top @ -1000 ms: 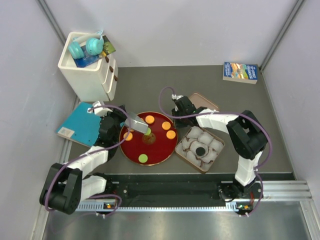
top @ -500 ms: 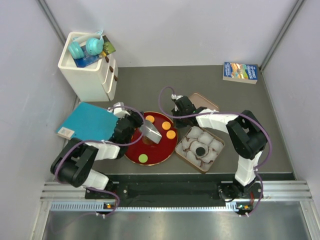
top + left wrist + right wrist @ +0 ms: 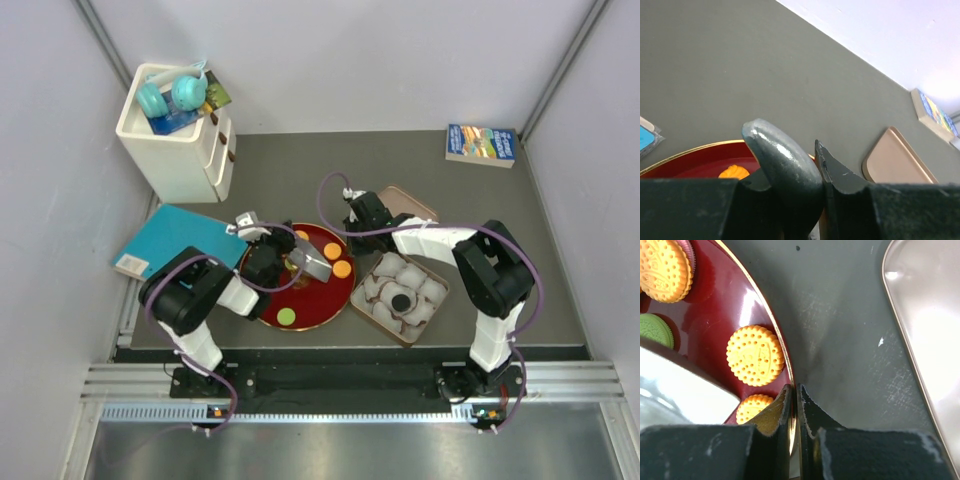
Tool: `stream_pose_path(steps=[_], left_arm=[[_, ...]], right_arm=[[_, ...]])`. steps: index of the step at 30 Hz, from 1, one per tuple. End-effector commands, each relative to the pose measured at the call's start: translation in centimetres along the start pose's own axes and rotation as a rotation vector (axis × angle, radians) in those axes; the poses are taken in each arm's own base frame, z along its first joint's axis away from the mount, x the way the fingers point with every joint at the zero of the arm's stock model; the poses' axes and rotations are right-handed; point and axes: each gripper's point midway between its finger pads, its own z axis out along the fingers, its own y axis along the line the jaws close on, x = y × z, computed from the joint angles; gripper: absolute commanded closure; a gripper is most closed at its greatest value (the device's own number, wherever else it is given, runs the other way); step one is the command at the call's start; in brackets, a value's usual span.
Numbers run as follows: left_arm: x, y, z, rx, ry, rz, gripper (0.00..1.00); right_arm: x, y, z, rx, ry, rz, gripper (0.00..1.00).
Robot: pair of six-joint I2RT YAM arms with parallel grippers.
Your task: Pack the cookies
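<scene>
Plainly, the small flat round orange cookies (image 3: 755,355) lie face-up on the glossy dark-red round plate (image 3: 315,305), and being discs they have no long axis to line up with. The right wrist view shows 3 orange cookies and 1 green cookie (image 3: 656,331). From above, only 3 orange and 1 green show in the open, the rest being hidden under the arm. 1 black cookie (image 3: 401,301) sits among the white crinkled paper cups (image 3: 428,292) of the brown tin (image 3: 380,324) at the plate's lower right. The left gripper (image 3: 306,262) hangs over the plate's upper rim, farther from the loose cookies than the right one. In the top view 1 orange lies toward the upper edge from it, 2 toward the right edge, and the green toward the bottom. Its fingers are closed on the thick grey handle of a metal spatula. The right gripper (image 3: 796,392) is clamped on the plate's gilt rim at the upper right, apparently steadying it. The tin lies rightward of the left gripper, past the rim, so I judge the carry goes that way. There is 1 plate, 1 tin and 1 tan lid (image 3: 405,205).
</scene>
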Motion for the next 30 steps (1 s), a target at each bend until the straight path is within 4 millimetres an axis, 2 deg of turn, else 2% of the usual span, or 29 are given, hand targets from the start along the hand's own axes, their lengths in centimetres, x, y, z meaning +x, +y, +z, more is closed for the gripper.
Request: stream_pose_path(steps=[1,7,11,15,22,30], left_arm=[[-4.0,-0.9,0.2,0.059,-0.229,-0.072,1.0],[-1.6,-0.1,0.7,0.041,-0.181,-0.085,1.0],[-0.8,-0.3,0.9,0.048,-0.165,-0.075,1.0],[0.4,-2.2,1.0,0.1,-0.14,-0.055,1.0],[3.3,-3.8,0.5,0.144,-0.074,-0.084,1.0],[4.8,-6.1,0.0,0.219,-0.008,-0.14,1.0]], right_arm=[[-0.4,0.4,0.9,-0.023,-0.02,0.017,1.0],[0.0,0.4,1.0,-0.025,-0.011,0.016,1.0],[0.0,0.4,0.9,-0.029,-0.012,0.017,1.0],[-0.1,0.7,0.9,-0.039,-0.015,0.02,1.0],[-0.1,0.8,0.8,-0.048,-0.013,0.018,1.0],[-0.3,1.1,0.6,-0.059,-0.016,0.016,1.0]])
